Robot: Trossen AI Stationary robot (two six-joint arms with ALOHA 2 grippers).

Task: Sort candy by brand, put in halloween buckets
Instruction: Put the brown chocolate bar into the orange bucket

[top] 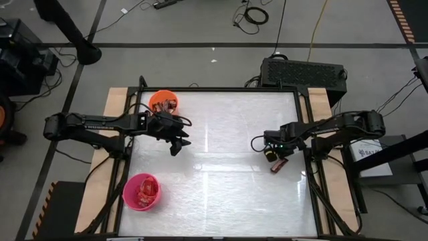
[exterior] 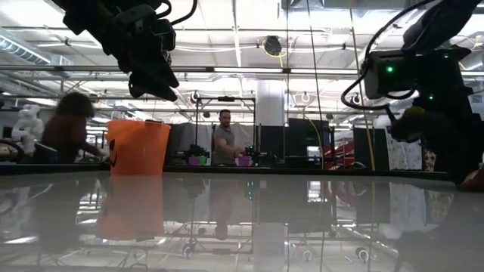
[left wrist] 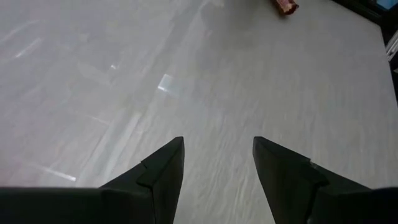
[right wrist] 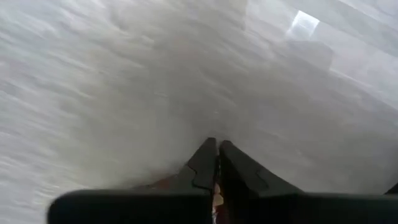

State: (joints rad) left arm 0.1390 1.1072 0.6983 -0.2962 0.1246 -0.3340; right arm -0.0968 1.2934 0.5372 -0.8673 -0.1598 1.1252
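One red candy [top: 277, 167] lies at the table's right side; it also shows in the left wrist view as candy [left wrist: 286, 5]. My right gripper [top: 270, 156] stands over the candy's far end, pointing down, its fingers shut [right wrist: 217, 149]. My left gripper [top: 177, 144] hangs open above bare table near the orange bucket [top: 163, 102], with nothing between its fingers [left wrist: 217, 155]. The pink bucket [top: 142, 191] stands near the table's near left corner. Both buckets hold candy. My right gripper comes from above, pointing down, and its two fingers are shut together on a reddish sliver of wrapper [right wrist: 214, 198] that shows between them. In the high view the rest of the candy [top: 279, 169] sticks out from under the gripper toward the near edge, low at the table.
The orange bucket [exterior: 138, 147] stands at the far left. The white tabletop [top: 221, 174] stretches bare between the two arms. People and benches show in the room beyond the table's far edge.
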